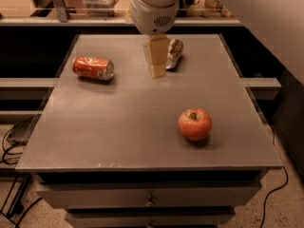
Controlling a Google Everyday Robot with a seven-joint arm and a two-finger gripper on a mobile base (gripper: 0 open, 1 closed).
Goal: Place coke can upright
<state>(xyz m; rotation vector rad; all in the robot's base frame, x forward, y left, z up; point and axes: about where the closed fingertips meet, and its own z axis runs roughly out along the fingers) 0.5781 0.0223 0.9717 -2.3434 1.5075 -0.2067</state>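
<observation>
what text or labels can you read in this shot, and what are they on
No text is clear enough to quote.
coke can, on its side at rear left: white lettering, too blurred to read.
metallic can, just right of the tool, which hangs at rear centre: no legible text.

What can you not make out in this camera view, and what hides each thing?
1. Brownish metallic can, camera view: left part hidden behind the gripper, which hangs over the table's far middle.
2. The arm above the gripper: cut off by the top edge.
3. The coke can, on its side at left: lettering too small to read.
</observation>
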